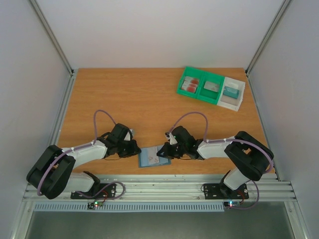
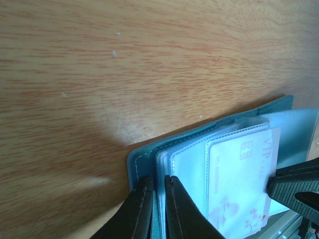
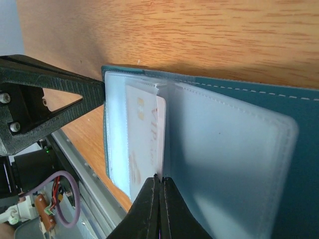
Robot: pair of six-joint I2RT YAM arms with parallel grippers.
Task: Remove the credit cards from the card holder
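The card holder (image 1: 149, 157) lies open and flat on the desk (image 1: 124, 99) near its front edge, between the two hands, its long axis running roughly left to right along that edge. A pale credit card (image 2: 239, 184) with pinkish print pokes out of a clear sleeve (image 3: 224, 164) toward the right. The left hand (image 2: 158, 181) is clamped on the holder's left end. The right hand (image 3: 160, 180) is pinched on the card's protruding edge. A green tray (image 1: 197, 95) sits well apart, back right.
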